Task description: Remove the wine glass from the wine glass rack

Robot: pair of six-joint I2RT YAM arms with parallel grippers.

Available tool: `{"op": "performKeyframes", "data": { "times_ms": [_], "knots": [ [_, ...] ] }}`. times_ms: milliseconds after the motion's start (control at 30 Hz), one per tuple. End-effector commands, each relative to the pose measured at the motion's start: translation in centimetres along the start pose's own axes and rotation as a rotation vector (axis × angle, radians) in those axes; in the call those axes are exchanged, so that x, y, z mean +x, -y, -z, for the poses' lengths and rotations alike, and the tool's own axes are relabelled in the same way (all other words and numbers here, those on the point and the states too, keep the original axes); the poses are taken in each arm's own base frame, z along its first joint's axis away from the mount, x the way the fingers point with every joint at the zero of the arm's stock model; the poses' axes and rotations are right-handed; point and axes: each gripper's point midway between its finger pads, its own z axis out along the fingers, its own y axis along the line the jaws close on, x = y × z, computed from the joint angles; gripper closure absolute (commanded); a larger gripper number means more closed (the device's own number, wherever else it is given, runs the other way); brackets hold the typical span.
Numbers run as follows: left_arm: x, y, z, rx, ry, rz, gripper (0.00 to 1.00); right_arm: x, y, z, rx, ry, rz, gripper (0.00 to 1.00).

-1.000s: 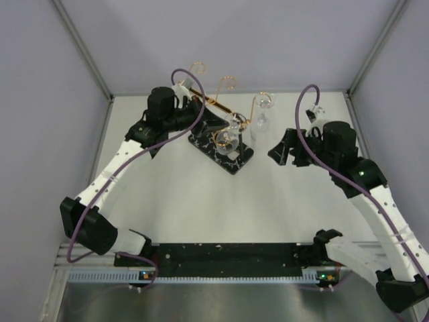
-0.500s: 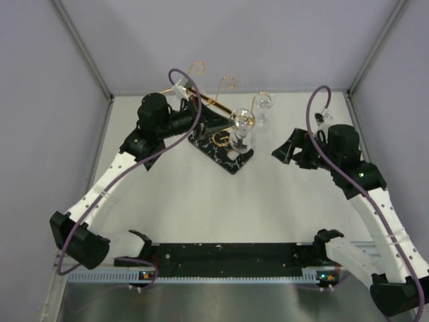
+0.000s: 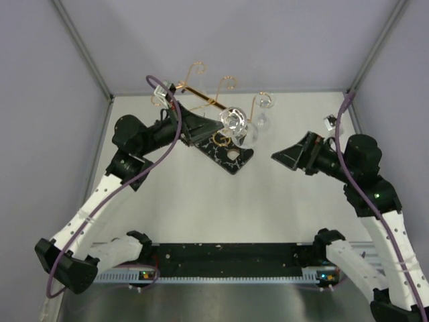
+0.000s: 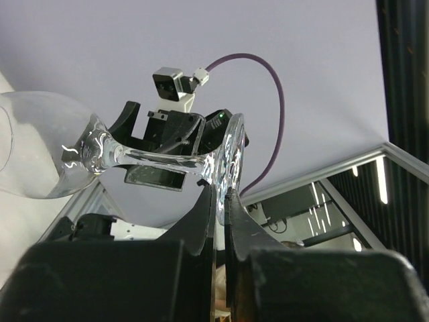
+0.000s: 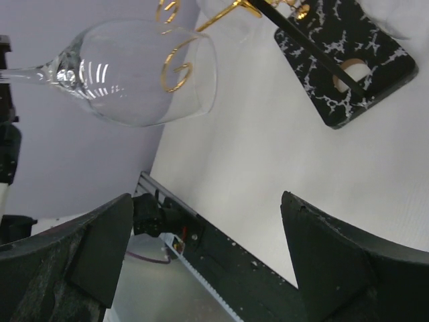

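My left gripper (image 3: 223,123) is shut on the round foot of a clear wine glass (image 3: 241,132) and holds it in the air above the rack, hanging upside down. In the left wrist view the fingertips (image 4: 220,191) pinch the foot's edge (image 4: 231,157), with the stem and bowl (image 4: 40,154) reaching left. The wine glass rack (image 3: 201,100), gold scrolled wire on a black marbled base (image 3: 234,161), stands at the back centre. My right gripper (image 3: 289,155) is open and empty, right of the rack. Its wrist view shows the bowl (image 5: 144,77) and the base (image 5: 348,67).
A second clear glass (image 3: 265,102) hangs on the rack's right side. Grey walls enclose the white table on the left, back and right. A black rail (image 3: 228,258) with both arm bases runs along the near edge.
My left arm has lifted the glass off the rack's arm and raised it, still hanging upside down. The right arm has risen slightly.
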Motion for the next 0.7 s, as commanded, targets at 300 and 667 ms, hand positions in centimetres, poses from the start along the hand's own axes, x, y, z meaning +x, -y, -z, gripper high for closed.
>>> {"op": "performKeyframes", "data": {
  "times_ms": [300, 667],
  "knots": [
    [-0.1, 7.6, 1.4, 0.292, 0.035, -0.071, 1.00, -5.7, -5.9, -0.2, -0.503, 0.225, -0.110, 0.14],
    [-0.8, 8.1, 1.8, 0.342, 0.058, -0.025, 1.00, -9.0, -5.9, 0.3, -0.735, 0.330, -0.226, 0.18]
  ]
}}
